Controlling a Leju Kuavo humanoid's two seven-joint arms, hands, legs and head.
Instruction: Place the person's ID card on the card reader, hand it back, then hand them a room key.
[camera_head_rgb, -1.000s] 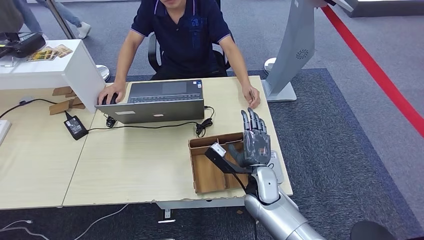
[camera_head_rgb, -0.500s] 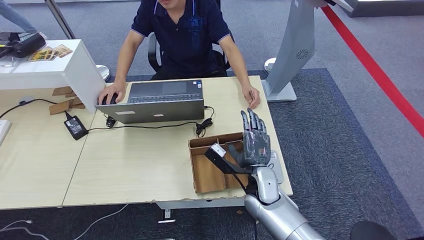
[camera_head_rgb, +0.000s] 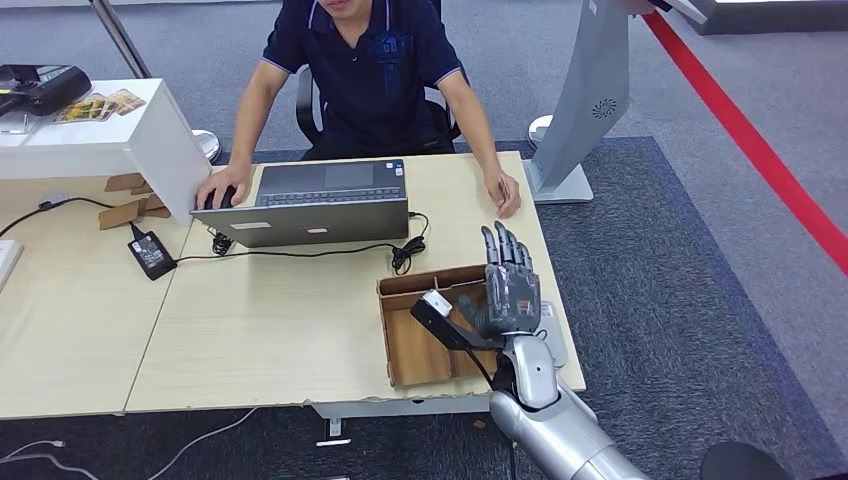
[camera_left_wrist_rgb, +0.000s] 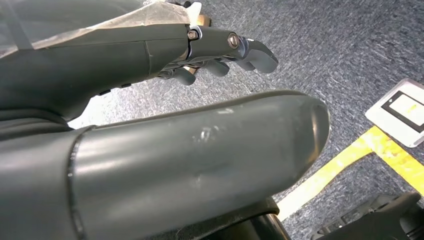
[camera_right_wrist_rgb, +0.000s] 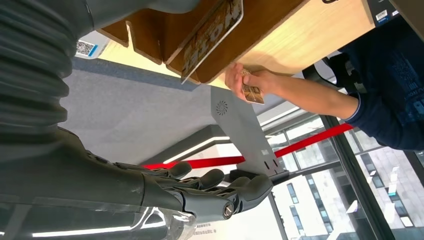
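Room key card (camera_head_rgb: 434, 303): standing in the wooden tray, not held by the open right hand (camera_head_rgb: 507, 288), whose fingers are straight and pointing to the far side. In the right wrist view the card (camera_right_wrist_rgb: 212, 36) shows printed lettering and sits in the wooden tray (camera_right_wrist_rgb: 260, 25).

The card is in the wooden tray (camera_head_rgb: 400, 350), which lies on the near right part of the surface (camera_head_rgb: 270, 320). Cannot tell whether the card touches the tray's divider.

Change from the frame 1.0 s ago: the right hand has barely shifted, perhaps slightly down; the person's pose is unchanged.

The person's hand (camera_head_rgb: 505, 195) rests on the far right of the surface, holding a small card (camera_right_wrist_rgb: 251, 91), a short way beyond the robot's right fingertips. Their other hand (camera_head_rgb: 217, 190) is on a mouse left of the laptop (camera_head_rgb: 320, 200).

Right arm (camera_head_rgb: 550, 420) comes up from the near edge, palm facing down.

Left hand (camera_left_wrist_rgb: 220, 47): hangs over carpet (camera_left_wrist_rgb: 320, 45), fingers loosely curled and apart, holding nothing.

Room: the right edge of the surface is just right of the right hand. Bare surface lies between the tray and the person's hand. A cable (camera_head_rgb: 300, 250) runs near the laptop, and a grey stand (camera_head_rgb: 585, 100) is beyond the far right corner.
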